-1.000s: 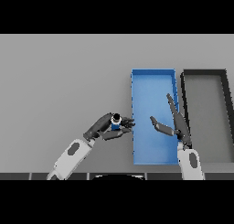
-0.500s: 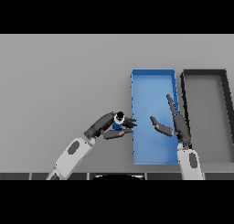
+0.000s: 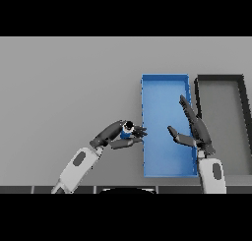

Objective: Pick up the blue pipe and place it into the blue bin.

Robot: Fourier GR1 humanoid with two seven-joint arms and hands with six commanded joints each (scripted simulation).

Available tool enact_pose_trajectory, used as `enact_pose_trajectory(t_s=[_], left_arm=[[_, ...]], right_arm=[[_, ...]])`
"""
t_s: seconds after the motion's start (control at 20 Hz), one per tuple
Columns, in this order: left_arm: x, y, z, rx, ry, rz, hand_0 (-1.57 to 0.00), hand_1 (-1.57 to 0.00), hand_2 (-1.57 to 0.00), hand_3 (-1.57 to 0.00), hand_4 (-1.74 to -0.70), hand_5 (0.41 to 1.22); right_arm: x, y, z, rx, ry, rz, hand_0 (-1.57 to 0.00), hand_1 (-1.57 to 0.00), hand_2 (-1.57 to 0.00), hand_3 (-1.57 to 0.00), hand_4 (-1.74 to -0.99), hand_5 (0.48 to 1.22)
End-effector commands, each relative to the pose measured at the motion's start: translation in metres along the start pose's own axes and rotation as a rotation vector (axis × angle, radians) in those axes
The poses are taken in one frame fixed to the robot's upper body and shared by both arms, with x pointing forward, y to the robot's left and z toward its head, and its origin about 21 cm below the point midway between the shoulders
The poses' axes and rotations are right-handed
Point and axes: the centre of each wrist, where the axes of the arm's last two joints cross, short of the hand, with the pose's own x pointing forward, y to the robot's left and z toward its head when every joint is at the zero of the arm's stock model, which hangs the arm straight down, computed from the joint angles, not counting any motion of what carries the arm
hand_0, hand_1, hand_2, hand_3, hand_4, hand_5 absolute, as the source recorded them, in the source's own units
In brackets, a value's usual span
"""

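Just beside the blue bin [image 3: 165, 87], the left hand [image 3: 114, 135] grips the blue pipe [image 3: 127, 132]; right hand [image 3: 196, 131] hovers open. Next: carry it over the rim and release.

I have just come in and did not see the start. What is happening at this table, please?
The left robot hand has its fingers curled round the blue pipe and holds it just beside the left wall of the blue bin; the pipe is not yet inside. The right robot hand hovers open over the right part of that bin and holds nothing. A dark bin stands to the right of the blue one.
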Motion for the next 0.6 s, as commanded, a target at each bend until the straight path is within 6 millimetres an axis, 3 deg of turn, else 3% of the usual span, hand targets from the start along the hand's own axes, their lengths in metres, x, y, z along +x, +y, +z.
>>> enact_pose_trajectory(t_s=[0.0, 0.3, 0.55], left_arm=[[0.0, -0.001, 0.0, 0.0, 0.008, 0.008, -1.57, -1.57, -1.57, -1.57, -1.47, 1.221], [0.003, 0.0, 0.005, -0.008, 0.007, -0.005, -1.57, -1.57, -1.57, -1.57, -1.47, 1.221], [0.005, -0.004, -0.001, -0.018, 0.009, -0.023, -1.57, -1.57, -1.57, -1.57, -1.47, 1.221]], right_arm=[[0.012, -0.004, -0.008, 0.051, -0.009, 0.012, 0.0, -0.01, -0.02, 0.0, -1.163, 0.592], [0.076, 0.003, -0.027, 0.356, -0.065, 0.073, 0.0, 0.0, 0.0, 0.0, -1.205, 0.539], [0.101, 0.02, -0.044, 0.518, -0.093, 0.096, 0.0, 0.0, 0.0, 0.0, -1.249, 0.524]])
